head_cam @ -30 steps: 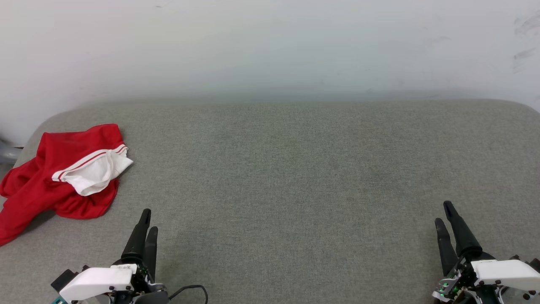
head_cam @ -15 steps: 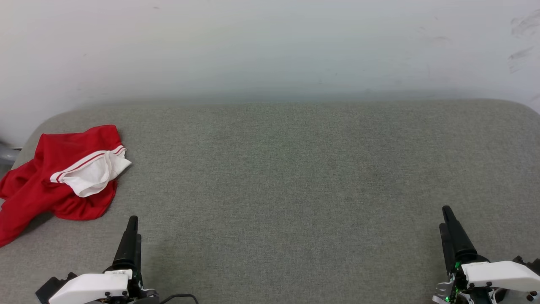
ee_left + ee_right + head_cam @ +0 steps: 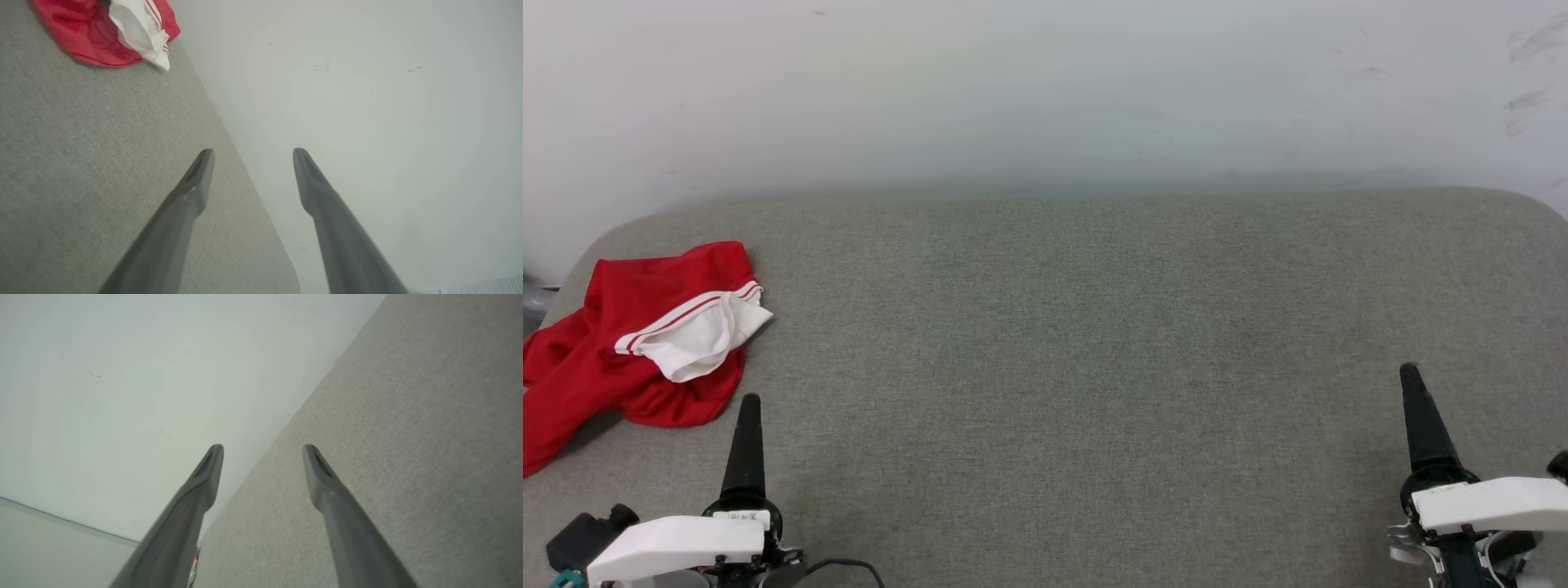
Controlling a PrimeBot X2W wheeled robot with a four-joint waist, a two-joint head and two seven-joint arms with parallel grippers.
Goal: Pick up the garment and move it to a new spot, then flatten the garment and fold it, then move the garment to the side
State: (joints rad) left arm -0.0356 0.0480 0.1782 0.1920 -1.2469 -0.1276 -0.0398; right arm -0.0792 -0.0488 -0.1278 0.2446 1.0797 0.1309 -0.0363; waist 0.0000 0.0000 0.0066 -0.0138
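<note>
The garment (image 3: pixel 584 367) lies crumpled at the far left of the grey padded surface (image 3: pixel 1054 327), red with a white sleeve and red-striped trim on top. The left wrist view has the garment (image 3: pixel 94 36) in its upper left corner. My left gripper (image 3: pixel 747 404) hovers just right of and nearer than the garment, apart from it; it looks edge-on here, and my left gripper (image 3: pixel 250 152) is open and empty. My right gripper (image 3: pixel 1410 376) is at the lower right over bare surface, and my right gripper (image 3: pixel 262 447) is open with nothing between its fingers.
A white wall (image 3: pixel 1045 82) runs along the far edge of the surface. A grey object (image 3: pixel 533 298) shows at the left border beside the garment. The surface's left corner is rounded, and part of the garment hangs toward that edge.
Both grippers have turned so their fingers line up edge-on in the head view. The left one has shifted left toward the garment; the right one has reached a little farther forward. The garment lies as before.
</note>
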